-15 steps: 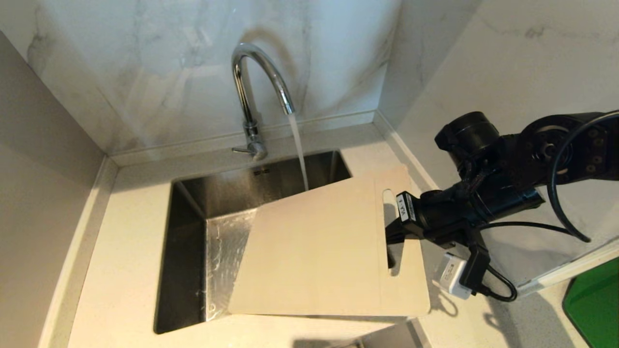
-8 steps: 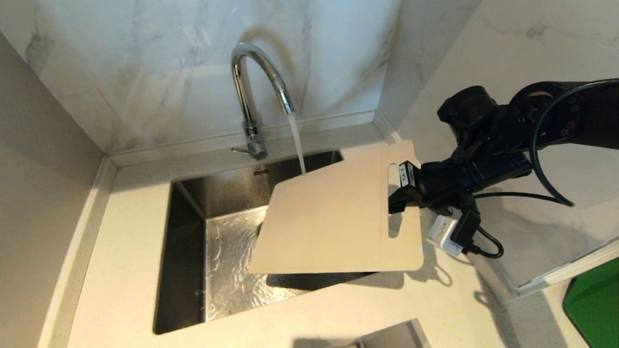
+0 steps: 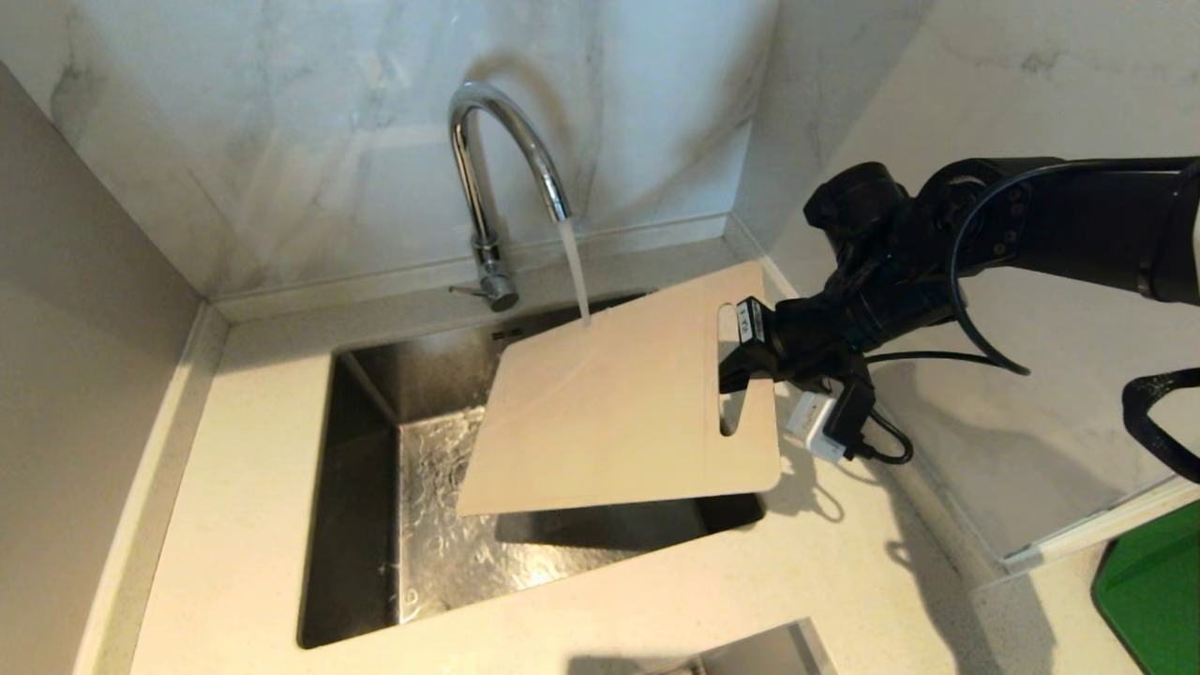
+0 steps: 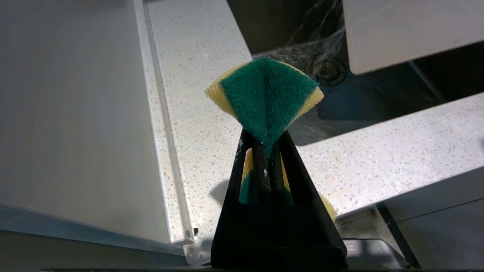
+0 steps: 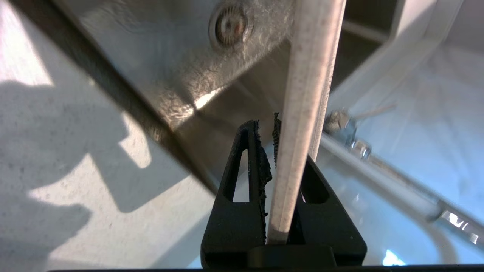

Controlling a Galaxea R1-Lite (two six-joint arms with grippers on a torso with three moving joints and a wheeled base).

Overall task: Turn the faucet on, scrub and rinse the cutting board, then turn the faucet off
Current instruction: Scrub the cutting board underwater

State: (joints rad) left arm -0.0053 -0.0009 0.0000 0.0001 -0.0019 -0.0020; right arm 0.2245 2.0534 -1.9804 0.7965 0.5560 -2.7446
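Head view: right hand gripped the cutting board at its slotted end, tilted over the sink beneath the running faucet. Left hand clamped a sponge. Board judged stiff, light, slippery wet; edge grip beside the slot suits.

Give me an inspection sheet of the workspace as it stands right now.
Surface: speckled cream countertop around a steel sink, wet inside.
Job's things: chrome gooseneck faucet running; stream lands on the cream-white plastic cutting board, held tilted over the sink.
Clutter: nothing seen on the counter.
Grippers: right gripper has its fingers shut on the board's edge by the handle slot; left gripper is shut on a green-and-yellow sponge, short of the sink.
Cables: black cable loops along the right arm.
Surroundings: marble-look wall; green object at the right edge.
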